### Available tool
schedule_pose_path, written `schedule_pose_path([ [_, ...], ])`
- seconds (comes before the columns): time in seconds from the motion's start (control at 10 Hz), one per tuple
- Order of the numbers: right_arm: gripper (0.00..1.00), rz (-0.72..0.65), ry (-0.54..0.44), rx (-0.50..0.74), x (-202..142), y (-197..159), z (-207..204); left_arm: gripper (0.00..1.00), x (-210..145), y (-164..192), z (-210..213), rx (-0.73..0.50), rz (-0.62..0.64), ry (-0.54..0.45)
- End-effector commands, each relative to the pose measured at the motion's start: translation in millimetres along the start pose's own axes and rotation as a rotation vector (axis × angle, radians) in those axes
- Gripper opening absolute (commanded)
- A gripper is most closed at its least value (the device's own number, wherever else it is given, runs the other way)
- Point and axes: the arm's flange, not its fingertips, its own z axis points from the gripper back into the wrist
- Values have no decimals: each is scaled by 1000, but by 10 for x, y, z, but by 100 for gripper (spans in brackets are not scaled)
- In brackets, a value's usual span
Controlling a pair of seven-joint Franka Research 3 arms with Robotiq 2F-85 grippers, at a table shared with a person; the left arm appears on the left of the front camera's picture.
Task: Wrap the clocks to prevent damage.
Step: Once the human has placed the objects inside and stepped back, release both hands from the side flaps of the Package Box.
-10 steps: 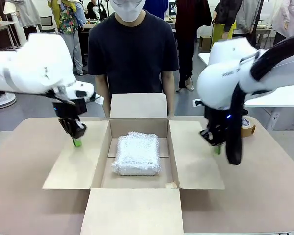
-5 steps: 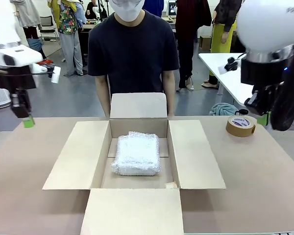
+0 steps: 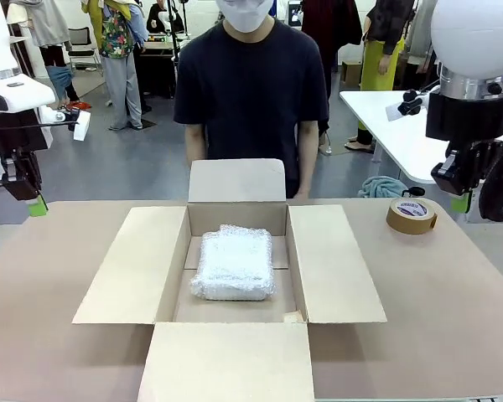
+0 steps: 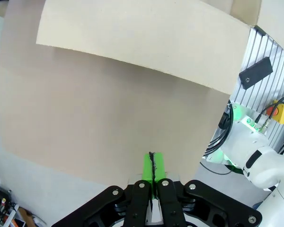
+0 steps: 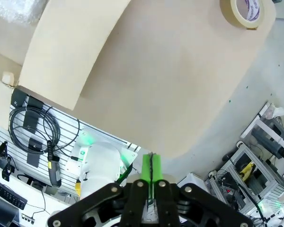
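The clocks show as a whitish bubble-wrap bundle (image 3: 234, 262) lying flat on the floor of the open cardboard carton (image 3: 134, 268) at the table's middle; a corner of the bundle (image 5: 19, 9) appears in the right wrist view. My left gripper (image 3: 37, 206) hangs above the table's far left edge, well away from the carton, green pads pressed together on nothing (image 4: 153, 169). My right gripper (image 3: 461, 202) is raised at the far right, just right of the tape roll, pads also closed and empty (image 5: 151, 170).
A brown tape roll (image 3: 412, 215) lies on the table at the back right, also seen as a tape roll (image 5: 247, 12) from the right wrist. A person in a dark shirt (image 3: 251, 92) stands behind the carton. The carton's flaps (image 4: 132, 42) lie spread outwards.
Both arms have lifted and drawn outward from beside the carton to the table's far sides. The person has shifted slightly to the right. The bundle has not moved.
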Motion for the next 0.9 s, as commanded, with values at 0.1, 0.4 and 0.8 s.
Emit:
schedule_pose_path([
  [0.1, 1, 240, -5, -160, -48, -70, -108, 0, -45, 9, 33, -29, -218, 78],
  [0.4, 1, 635, -128, -338, -249, -276, -294, 0, -201, 138, 135, -12, -509, 101],
  [0.8, 1, 694, -192, 3, -191, -474, -365, 0, -29, 121, 58, -26, -536, 43],
])
